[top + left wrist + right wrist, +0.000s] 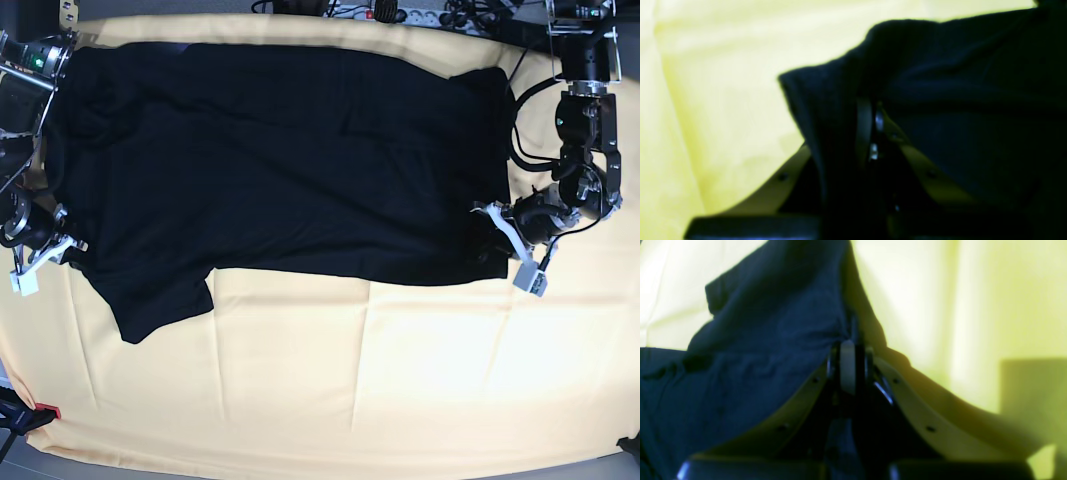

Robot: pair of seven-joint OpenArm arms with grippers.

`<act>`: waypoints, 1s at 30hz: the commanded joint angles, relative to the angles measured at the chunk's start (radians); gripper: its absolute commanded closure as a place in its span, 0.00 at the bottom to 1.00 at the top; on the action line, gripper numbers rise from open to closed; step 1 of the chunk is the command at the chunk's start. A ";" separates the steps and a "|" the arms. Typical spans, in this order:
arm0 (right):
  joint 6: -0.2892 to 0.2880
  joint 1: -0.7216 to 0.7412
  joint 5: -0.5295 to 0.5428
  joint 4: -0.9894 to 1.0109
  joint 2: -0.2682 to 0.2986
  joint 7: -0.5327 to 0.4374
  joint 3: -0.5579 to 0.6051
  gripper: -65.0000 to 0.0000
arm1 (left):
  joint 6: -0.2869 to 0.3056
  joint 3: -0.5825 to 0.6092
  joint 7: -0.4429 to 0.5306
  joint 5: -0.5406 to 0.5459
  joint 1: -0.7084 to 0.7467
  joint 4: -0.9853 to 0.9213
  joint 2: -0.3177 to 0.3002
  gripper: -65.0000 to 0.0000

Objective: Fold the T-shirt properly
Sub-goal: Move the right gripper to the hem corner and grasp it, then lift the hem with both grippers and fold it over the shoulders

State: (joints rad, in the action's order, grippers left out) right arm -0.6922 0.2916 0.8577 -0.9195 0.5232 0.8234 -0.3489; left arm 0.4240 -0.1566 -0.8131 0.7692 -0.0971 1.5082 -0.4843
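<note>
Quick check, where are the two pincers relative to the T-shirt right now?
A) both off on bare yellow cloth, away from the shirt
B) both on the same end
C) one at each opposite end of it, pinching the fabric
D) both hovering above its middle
C: in the base view the left pincer and right pincer sit at opposite ends of the black T-shirt; both wrist views show dark fabric between closed jaws.

My base camera looks straight down on the whole yellow cloth. Both wrist cameras sit close behind their jaws, sharing the T-shirt edges with it.
</note>
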 commanded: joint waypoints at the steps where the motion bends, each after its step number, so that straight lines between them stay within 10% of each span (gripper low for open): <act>1: -0.006 0.043 0.002 -0.013 0.026 -0.043 -0.004 1.00 | 0.003 -0.006 0.044 -0.003 -0.021 0.014 -0.014 1.00; 18: -0.006 0.208 -0.134 -0.013 0.043 -0.142 0.179 1.00 | 0.007 -0.005 0.128 -0.084 -0.152 0.008 -0.018 1.00; 30: -0.006 0.192 0.084 -0.026 0.120 0.085 0.179 1.00 | 0.220 -0.006 -0.175 0.229 -0.132 0.010 -0.035 1.00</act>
State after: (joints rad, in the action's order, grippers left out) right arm -0.6926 0.4595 0.9226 -0.9268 0.6178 0.9295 -0.1642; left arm 0.6395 -0.1555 -1.0077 0.9844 -0.2108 1.5036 -0.5011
